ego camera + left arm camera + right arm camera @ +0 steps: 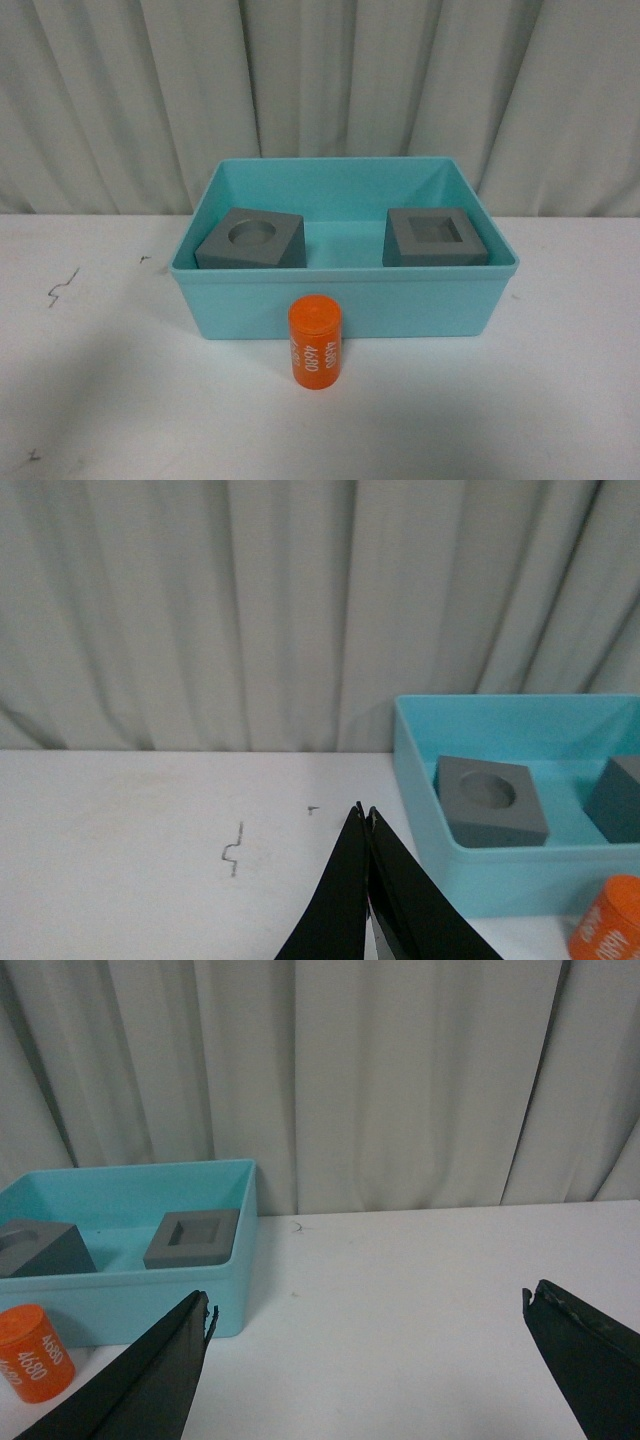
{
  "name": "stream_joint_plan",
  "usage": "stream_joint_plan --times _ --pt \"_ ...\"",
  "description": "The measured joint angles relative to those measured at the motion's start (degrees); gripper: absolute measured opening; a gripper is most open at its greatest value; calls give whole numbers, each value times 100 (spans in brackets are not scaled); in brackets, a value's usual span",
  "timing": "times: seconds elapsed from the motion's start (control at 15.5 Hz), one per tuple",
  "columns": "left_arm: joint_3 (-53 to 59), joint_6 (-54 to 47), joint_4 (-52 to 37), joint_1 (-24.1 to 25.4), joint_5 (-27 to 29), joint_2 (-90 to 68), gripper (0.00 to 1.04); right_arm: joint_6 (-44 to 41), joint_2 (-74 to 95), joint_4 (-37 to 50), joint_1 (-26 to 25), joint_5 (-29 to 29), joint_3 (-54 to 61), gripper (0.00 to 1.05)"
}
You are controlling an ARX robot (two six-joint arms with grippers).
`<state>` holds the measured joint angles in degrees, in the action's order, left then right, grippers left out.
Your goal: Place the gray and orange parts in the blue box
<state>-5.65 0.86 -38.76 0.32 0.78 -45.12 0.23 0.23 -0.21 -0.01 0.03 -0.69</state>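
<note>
- The left gripper (365, 813) is closed: its two black fingers (340, 900) lie pressed together down to the tips with nothing between them.
- In the left wrist view it hangs above the white table (100, 390), off to the left of the blue box (250, 305), and touches none of the parts.
- The right gripper (367, 1300) is spread wide. Its fingertips (200, 1312) stand well apart over bare table to the right of the box. It holds nothing.
- Neither arm appears in the front view.
- The gray cube with the round recess (252, 240) sits inside the box at its left end, recess facing up.
- The gray cube with the square recess (435, 238) sits inside at the right end, also recess up, apart from the other cube.
- The orange cylinder (315, 340) stands upright on the table outside the box, just beside the middle of the near wall. Whether it touches the wall cannot be told.
- White numbers run down the cylinder's side.
- A small dark scribble (62, 288) marks the table left of the box, and a pale curtain (320, 80) hangs behind.
</note>
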Motion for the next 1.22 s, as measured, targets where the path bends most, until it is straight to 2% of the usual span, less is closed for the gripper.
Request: stream_joint_plan --times 0.19,0.32,0.64,1.22 --pt "234 0 476 -48 -79 721 2 0 0 2 0 0 0 98" --pt "472 0 345 -48 -76 918 2 0 0 2 0 2 0 98" --pt "507 -2 1539 -48 -76 2135 2 0 0 2 0 0 0 98" --pt "507 -2 2752 -48 -76 3399 2 0 0 2 0 0 0 98"
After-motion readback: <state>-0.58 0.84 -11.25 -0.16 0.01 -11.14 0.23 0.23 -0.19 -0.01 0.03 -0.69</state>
